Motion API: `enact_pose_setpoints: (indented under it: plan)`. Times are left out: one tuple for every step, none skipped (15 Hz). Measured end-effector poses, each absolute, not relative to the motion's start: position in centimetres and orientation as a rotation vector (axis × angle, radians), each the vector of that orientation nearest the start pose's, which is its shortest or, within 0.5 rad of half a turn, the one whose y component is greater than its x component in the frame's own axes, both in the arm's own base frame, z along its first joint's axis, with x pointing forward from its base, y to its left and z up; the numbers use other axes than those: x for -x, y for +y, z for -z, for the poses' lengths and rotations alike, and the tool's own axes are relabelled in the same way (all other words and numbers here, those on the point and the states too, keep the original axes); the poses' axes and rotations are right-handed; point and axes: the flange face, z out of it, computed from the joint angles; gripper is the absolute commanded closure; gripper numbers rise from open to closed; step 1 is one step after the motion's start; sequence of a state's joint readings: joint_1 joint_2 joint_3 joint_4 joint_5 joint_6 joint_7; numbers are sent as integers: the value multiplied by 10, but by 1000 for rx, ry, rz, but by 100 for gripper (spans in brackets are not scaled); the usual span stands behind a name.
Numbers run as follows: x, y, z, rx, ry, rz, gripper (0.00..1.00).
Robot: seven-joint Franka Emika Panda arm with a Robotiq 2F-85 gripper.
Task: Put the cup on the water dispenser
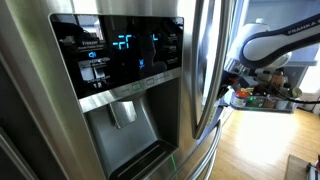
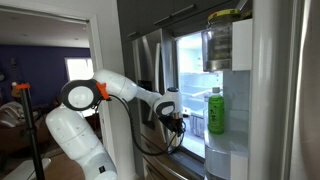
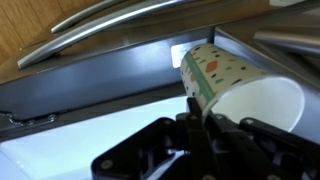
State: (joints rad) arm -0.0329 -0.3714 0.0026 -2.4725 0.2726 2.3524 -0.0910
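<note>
In the wrist view the white paper cup [image 3: 238, 82] with speckled print lies tilted, its open mouth toward the lower right. My gripper [image 3: 194, 118] is shut on its rim and wall. Behind it are the stainless-steel fridge door and its handles. The water dispenser [image 1: 125, 125] is a grey recessed alcove with a grey paddle lever, under a black panel [image 1: 120, 45] with blue digits. In an exterior view my gripper [image 1: 232, 86] hangs right of the door edge, away from the alcove. It also shows beside the fridge [image 2: 173, 115]; the cup is too small to make out there.
Long steel door handles [image 3: 120, 25] run across the top of the wrist view. A green bottle [image 2: 215, 112] and a jar [image 2: 221, 38] stand on lit fridge shelves. A tray of items [image 1: 262, 98] lies behind the arm. The floor is wood.
</note>
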Motion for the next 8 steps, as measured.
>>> enact_pose_setpoints:
  plan:
    - [-443, 0, -462, 2912, 138, 387, 99]
    - [-438, 11, -470, 2909, 122, 385, 96]
    - [-434, 21, -478, 2906, 100, 383, 96]
    - [-430, 27, -484, 2905, 89, 384, 96]
    - [-428, 27, -487, 2906, 85, 388, 96]
    - [-428, 27, -488, 2906, 87, 391, 96]
    - [-428, 26, -488, 2905, 88, 390, 96]
    - [-428, 26, -487, 2906, 88, 390, 96]
